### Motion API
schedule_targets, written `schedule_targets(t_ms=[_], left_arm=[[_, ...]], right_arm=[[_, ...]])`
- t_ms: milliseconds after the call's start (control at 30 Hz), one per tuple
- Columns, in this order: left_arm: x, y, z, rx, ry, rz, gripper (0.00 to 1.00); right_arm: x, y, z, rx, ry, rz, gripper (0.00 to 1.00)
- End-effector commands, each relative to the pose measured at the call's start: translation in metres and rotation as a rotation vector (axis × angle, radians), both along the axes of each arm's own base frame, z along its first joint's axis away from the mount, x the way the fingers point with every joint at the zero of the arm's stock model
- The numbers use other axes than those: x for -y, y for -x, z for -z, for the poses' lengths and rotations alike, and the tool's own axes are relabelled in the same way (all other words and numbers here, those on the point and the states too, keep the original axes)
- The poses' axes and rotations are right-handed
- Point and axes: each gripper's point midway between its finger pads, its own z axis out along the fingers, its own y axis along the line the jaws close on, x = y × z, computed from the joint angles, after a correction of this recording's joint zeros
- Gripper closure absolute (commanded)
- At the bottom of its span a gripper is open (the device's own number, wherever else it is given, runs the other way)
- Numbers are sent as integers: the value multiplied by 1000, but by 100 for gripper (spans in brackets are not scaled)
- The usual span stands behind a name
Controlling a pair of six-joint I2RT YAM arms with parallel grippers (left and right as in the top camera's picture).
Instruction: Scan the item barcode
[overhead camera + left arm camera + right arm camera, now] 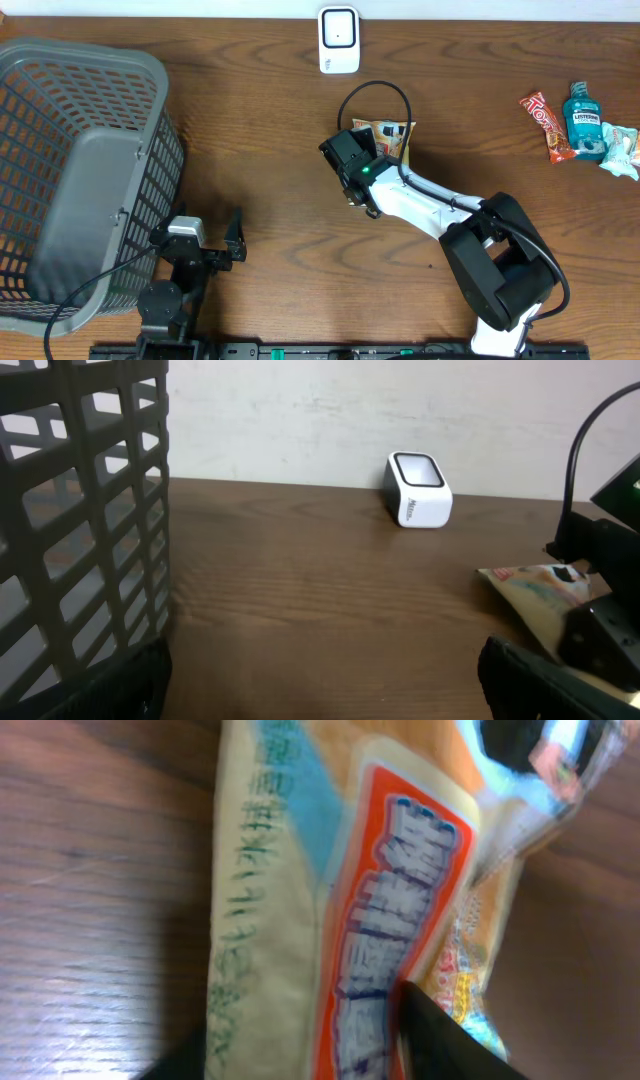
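A yellow and orange snack packet (pixel 392 137) lies on the wooden table below the white barcode scanner (pixel 339 40). My right gripper (pixel 362 160) sits at the packet's near left edge. In the right wrist view the packet (pixel 330 900) fills the frame and runs between the two dark fingers, with my right gripper (pixel 300 1030) still closing on it. My left gripper (pixel 197 238) rests beside the basket, and its fingers stand wide apart over bare wood (pixel 320 680). The left wrist view also shows the scanner (pixel 418 490) and the packet (pixel 530 595).
A large grey mesh basket (pixel 90 170) fills the left side of the table and stands close to my left gripper (pixel 80 510). At the far right lie a red snack bar (pixel 547 125), a teal mouthwash bottle (pixel 583 120) and a pale packet (pixel 620 150).
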Motion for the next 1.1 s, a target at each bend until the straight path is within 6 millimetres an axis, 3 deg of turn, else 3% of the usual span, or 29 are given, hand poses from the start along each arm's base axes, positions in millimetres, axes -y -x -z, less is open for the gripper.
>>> schedule_targets(t_ms=[0,67,133,200,233,267,300,400,500,533,733,900,1067], left_arm=[[-1,0,15,-38,3,-4,2],[-1,0,15,-38,3,-4,2],[-1,0,15,-38,3,-4,2],[-1,0,15,-38,3,-4,2],[-1,0,15,-38,3,-4,2],[-1,0,15,-38,3,-4,2],[-1,0,15,-38,3,-4,2],[-1,0,15,-38,3,-4,2],[-1,0,15,-38,3,-4,2],[-1,0,15,-38,3,-4,2],[-1,0,15,-38,3,-4,2],[-1,0,15,-38,3,-4,2],[-1,0,15,-38,3,-4,2]], right_arm=[[8,5,11,-33,30,21,68],[-4,5,8,-53,5,-60,70],[-45,11,3,-124,-62,-404,72],[-73,30,-1,-189,-106,-721,71],[-79,43,-4,-221,-106,-868,71],[-75,46,-4,-236,-81,-894,70],[-67,47,-2,-253,-42,-885,68],[-40,39,-1,-258,81,-785,47],[-34,29,-11,-210,124,-727,18],[-37,27,-15,-194,121,-729,1],[-63,15,-38,-79,80,-759,1],[-68,16,-22,-95,96,-769,1],[-55,9,6,-116,148,-652,11]])
